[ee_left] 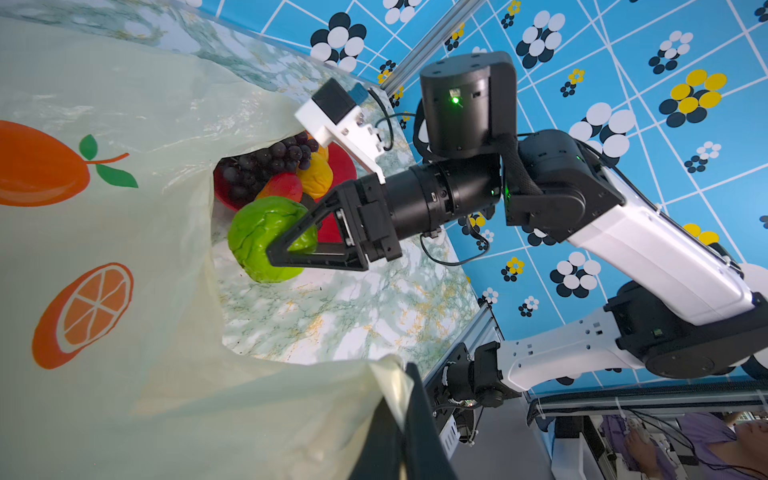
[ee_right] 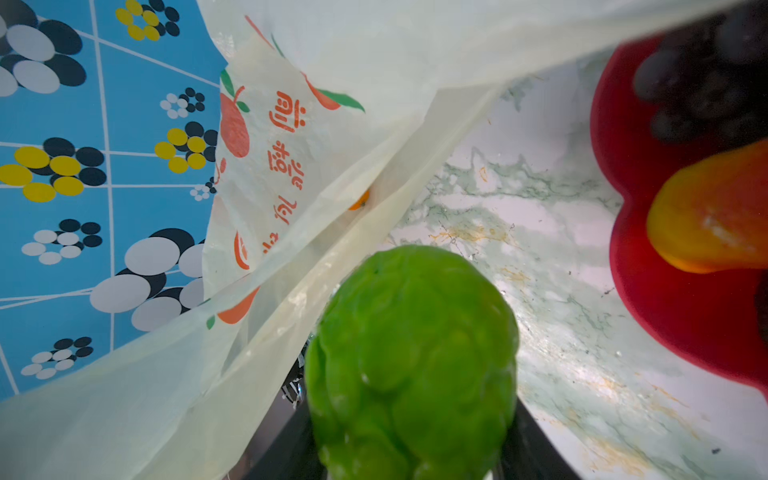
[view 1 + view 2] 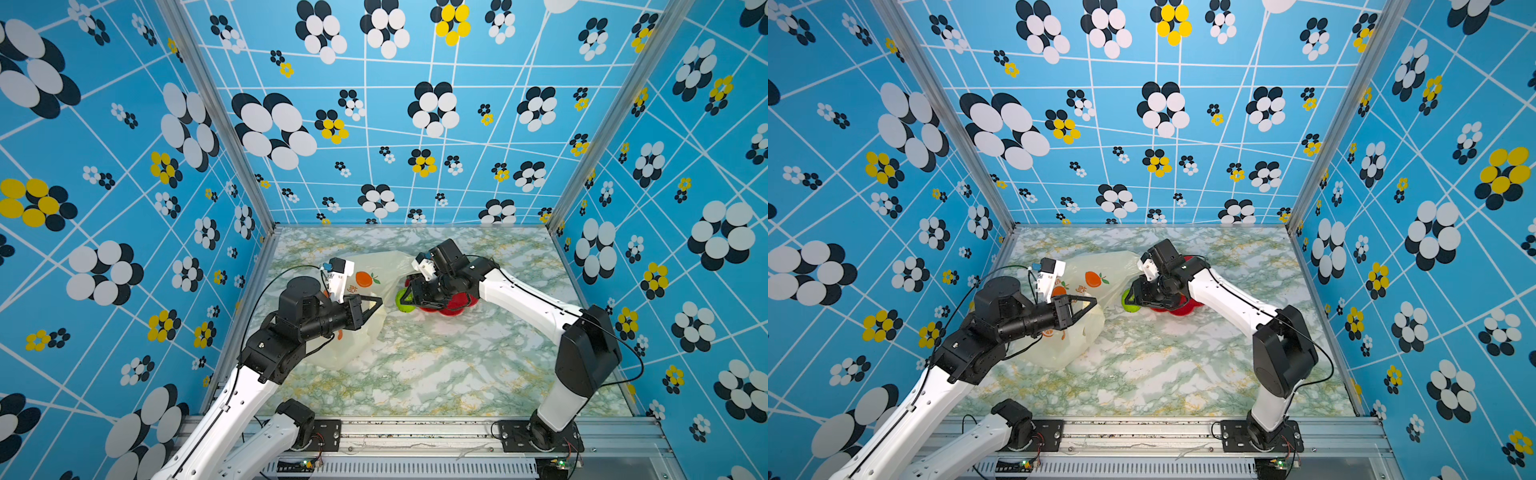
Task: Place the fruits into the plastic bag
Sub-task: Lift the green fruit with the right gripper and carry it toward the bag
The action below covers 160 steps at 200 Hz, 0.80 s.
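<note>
The right gripper (image 1: 291, 245) clamps the green vegetable (image 1: 266, 237) just above the marble table (image 3: 436, 365), beside the plastic bag (image 1: 124, 291) mouth; the left gripper (image 3: 376, 302), pinched shut on the bag's edge, holds it open; grapes (image 1: 266, 162) and mangoes (image 1: 286, 187) lie on the red plate (image 2: 665, 299) just behind.

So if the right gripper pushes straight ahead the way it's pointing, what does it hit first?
Probably the plastic bag: the right gripper, shut on the green vegetable, points at its opening edge. Depth is unclear.
</note>
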Available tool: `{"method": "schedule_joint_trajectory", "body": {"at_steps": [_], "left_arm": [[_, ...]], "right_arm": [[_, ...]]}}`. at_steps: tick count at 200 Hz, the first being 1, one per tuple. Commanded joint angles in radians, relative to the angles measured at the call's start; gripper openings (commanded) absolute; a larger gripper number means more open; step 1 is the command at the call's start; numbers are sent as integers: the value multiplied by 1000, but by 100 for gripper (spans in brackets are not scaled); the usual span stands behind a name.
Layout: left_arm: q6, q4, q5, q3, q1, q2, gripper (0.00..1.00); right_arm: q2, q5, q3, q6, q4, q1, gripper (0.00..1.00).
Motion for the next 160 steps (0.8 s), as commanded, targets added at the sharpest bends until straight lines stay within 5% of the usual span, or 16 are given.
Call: {"method": "schedule_joint_trajectory", "body": {"at_steps": [1, 43, 82, 160], "left_arm": [[36, 17, 34, 24, -17, 0, 0], [32, 27, 44, 12, -31, 7, 0], [31, 42, 24, 13, -31, 10, 0], [27, 41, -86, 2, -29, 12, 0]], "right_arm": [[50, 3, 151, -46, -51, -1, 41], [136, -5, 302, -50, -83, 0, 41], [186, -49, 284, -11, -31, 26, 40], [-7, -26, -144, 116, 209, 142, 40]]}}
